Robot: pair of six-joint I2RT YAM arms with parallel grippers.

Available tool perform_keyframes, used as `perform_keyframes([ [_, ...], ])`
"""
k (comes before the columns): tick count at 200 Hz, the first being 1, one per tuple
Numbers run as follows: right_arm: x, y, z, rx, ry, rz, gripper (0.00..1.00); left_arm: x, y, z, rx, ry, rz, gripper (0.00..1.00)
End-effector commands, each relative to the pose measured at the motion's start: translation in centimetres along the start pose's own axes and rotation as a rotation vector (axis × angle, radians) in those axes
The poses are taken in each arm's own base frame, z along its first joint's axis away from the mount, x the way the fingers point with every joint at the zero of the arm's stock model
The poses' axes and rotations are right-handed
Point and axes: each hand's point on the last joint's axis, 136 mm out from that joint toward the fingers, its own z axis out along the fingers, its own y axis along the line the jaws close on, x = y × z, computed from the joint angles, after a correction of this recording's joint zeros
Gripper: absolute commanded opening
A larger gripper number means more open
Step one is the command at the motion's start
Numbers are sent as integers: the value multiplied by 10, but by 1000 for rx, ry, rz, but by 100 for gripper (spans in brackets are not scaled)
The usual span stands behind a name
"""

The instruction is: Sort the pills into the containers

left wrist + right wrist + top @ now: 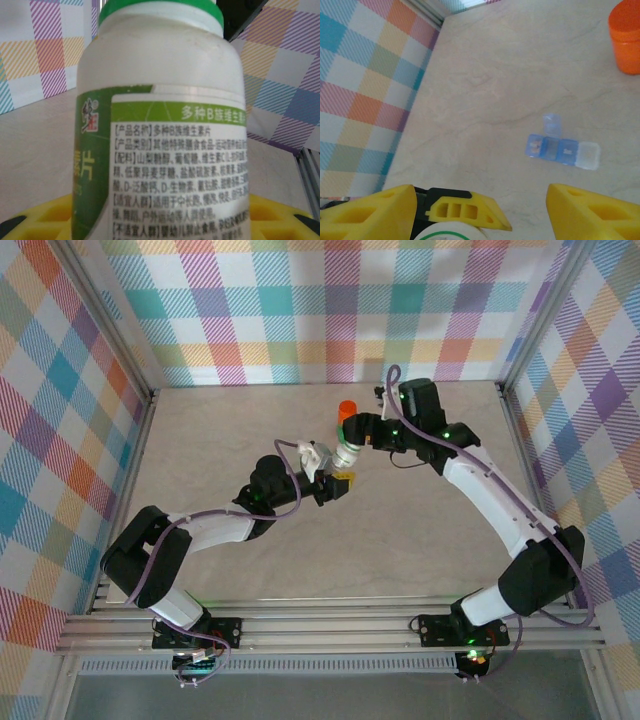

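Hovering: right pincer (481, 200) | pill box (562, 149) ahead, well apart | left pincer (160, 220) grips bottle (160, 100)

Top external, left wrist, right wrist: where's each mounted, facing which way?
Top external: above, behind the bases, looking down at the table; left arm and right arm show.
Left wrist: faces the white bottle close up; left fingers below.
Right wrist: looks down at the pill box and orange bottle; right fingers below.
Shared: orange bottle, in top external and right wrist.

Orange bottle (347, 408) stands on beige table (400, 540), near white green-capped bottle (347, 453).
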Motion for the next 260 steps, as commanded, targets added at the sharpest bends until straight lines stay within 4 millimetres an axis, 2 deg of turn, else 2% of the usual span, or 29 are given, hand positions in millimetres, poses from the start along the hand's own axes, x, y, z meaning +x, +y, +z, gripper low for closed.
perform_keyframes([
  [1,32,-4,10,85,123,-110,70,-14,-8,4,15,-28,46,0],
  [52,67,-22,24,289,223,-287,70,-19,1,-1,-49,-36,62,0],
  [88,77,-41,26,374,210,-319,70,-34,2,-9,-75,-82,67,0],
  [115,79,-41,26,368,196,-327,70,-38,1,-11,-68,-89,66,0],
  [145,65,-15,20,237,141,-254,72,-19,1,-8,-57,-45,55,0],
  [160,54,-8,16,178,114,-193,72,-10,1,-10,-59,-30,49,0],
  [189,31,-10,10,136,58,-114,72,2,-3,-16,-51,1,55,0],
  [222,5,-8,0,109,-17,-86,73,5,-4,-23,-63,16,66,0],
  [260,-8,-5,-11,106,-53,-94,73,4,-4,-30,-82,26,71,0],
])
